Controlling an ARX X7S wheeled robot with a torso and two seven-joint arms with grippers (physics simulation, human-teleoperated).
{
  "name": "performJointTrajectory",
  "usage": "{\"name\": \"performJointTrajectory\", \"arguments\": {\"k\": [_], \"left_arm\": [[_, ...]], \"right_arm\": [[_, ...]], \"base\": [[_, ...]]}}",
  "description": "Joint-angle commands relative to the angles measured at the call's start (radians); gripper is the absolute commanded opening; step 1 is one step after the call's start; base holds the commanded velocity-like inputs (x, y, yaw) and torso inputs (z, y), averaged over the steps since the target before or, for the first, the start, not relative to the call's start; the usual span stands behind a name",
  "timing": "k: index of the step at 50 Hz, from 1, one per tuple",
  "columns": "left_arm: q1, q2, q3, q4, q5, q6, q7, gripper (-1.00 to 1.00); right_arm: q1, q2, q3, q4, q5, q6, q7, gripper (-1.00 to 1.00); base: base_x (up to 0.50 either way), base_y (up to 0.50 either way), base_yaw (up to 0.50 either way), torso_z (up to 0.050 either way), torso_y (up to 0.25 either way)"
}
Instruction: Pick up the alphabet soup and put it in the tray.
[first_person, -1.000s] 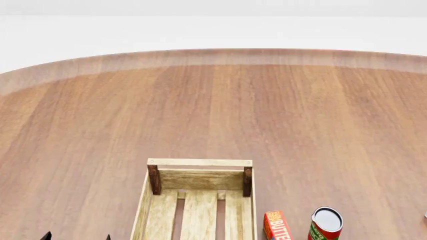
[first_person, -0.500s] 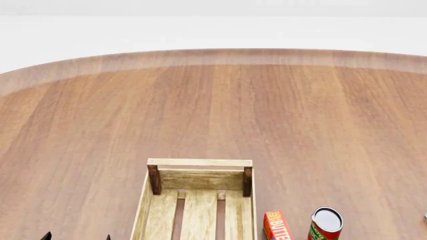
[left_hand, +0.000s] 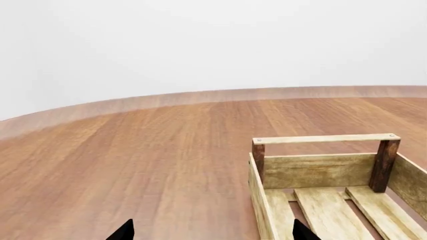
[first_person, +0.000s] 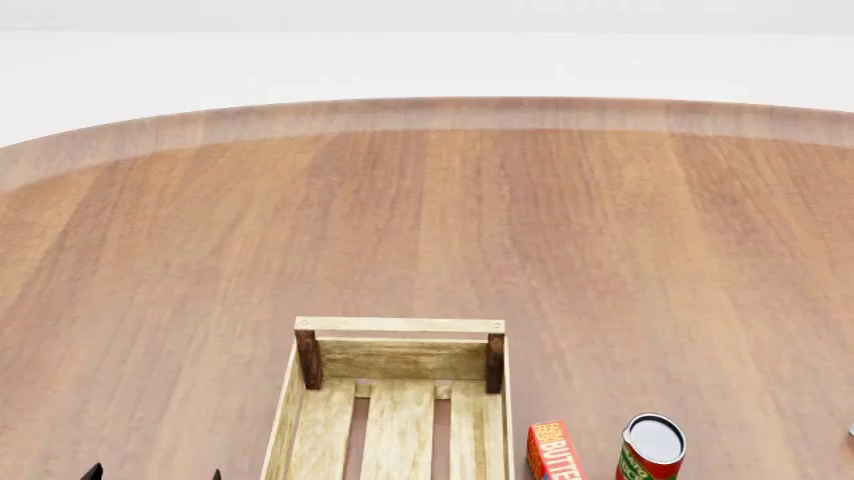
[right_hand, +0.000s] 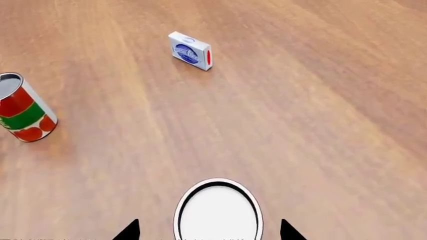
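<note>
Alphabet soup (right_hand: 217, 210) sits upright on the desk (first_person: 427, 230), only its white top seen in the right wrist view, label hidden, directly between the right fingers (right_hand: 128, 231), whose two dark tips flank it on each side with a gap, spread wide and not touching the can. Right gripper (right_hand: 209, 231) not visible in head view. Tray (first_person: 395, 400) light-wood, slatted bottom, dark corner posts, lies on the desk at the near middle of head view, its far end rail showing, nothing visible inside it. Butter box (first_person: 551, 452) orange, just right of the tray's side wall, and red-and-green can (first_person: 650, 448) with grey top stands a bit further right, apart from the box. In right wrist view that same can (right_hand: 22, 114) is off to one side, and a small white-and-blue box (right_hand: 191, 51) lies further out on the desk. Left gripper (left_hand: 211, 232) hovers near the tray's left wall, left fingers (left_hand: 123, 232) spread wide, holding nothing; tips barely peek into head view at bottom left (first_person: 91, 472).
</note>
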Motion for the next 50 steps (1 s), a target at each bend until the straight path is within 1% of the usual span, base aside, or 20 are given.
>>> {"name": "performJointTrajectory", "arguments": {"k": [1, 30, 50], "left_arm": [[-0.003, -0.003, 0.004, -0.003, -0.003, 0.002, -0.004, 1.0], [-0.004, -0.012, 0.016, -0.003, -0.011, 0.005, -0.015, 1.0], [-0.007, -0.016, 0.023, -0.007, -0.015, 0.01, -0.02, 1.0]], "right_arm": [[0.022, 0.001, -0.025, 0.03, -0.015, -0.008, 0.002, 1.0], [0.081, -0.011, -0.088, 0.15, -0.061, -0.067, -0.013, 1.0], [0.088, -0.015, -0.093, 0.177, -0.064, -0.078, -0.014, 1.0]], "base": [[0.0, 0.0, 0.0, 0.0, 0.0], [0.0, 0.0, 0.0, 0.0, 0.0], [0.0, 0.0, 0.0, 0.0, 0.0]]}}
